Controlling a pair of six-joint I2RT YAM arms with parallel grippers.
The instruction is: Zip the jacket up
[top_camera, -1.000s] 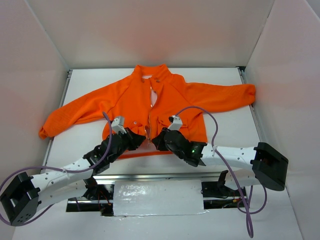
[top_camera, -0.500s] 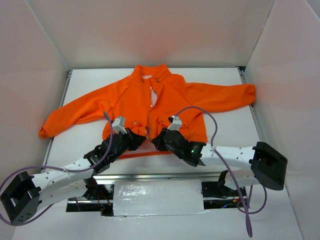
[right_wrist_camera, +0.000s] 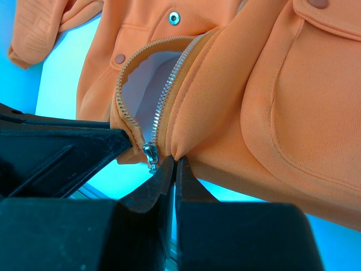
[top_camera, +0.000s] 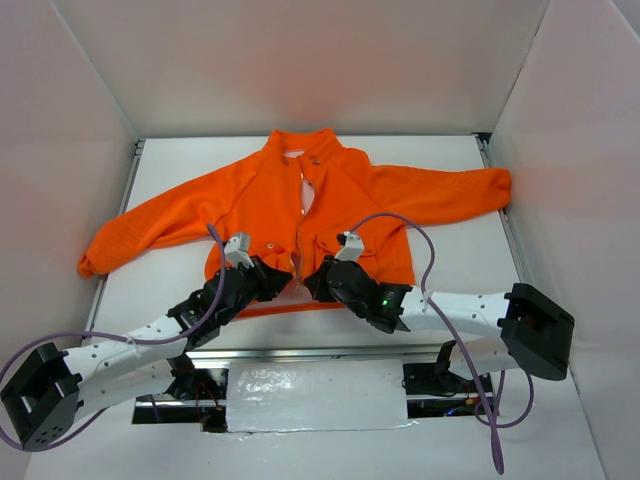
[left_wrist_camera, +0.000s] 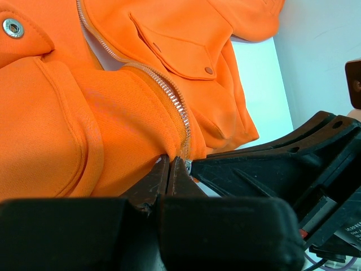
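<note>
On the white tabletop (top_camera: 450, 270), between pale walls (top_camera: 300, 60), the orange jacket (top_camera: 350, 195), spread front up with the collar toward the far wall and both sleeves out to the sides. Down its middle, a pale zipper (left_wrist_camera: 172, 96), not closed, the two rows of teeth apart at the hem and again at the chest. Left fingers (left_wrist_camera: 155, 180) clenched on the hem fabric right at the lower end of one row of teeth. Right fingers (right_wrist_camera: 161, 176) clenched on a fold of the hem just beside the small metal zipper pull (right_wrist_camera: 149, 153). The two pairs of fingers very near each other at the hem. Front pocket (left_wrist_camera: 180, 53) with flap down and a snap (left_wrist_camera: 209, 70) on it, the inside hidden.
</note>
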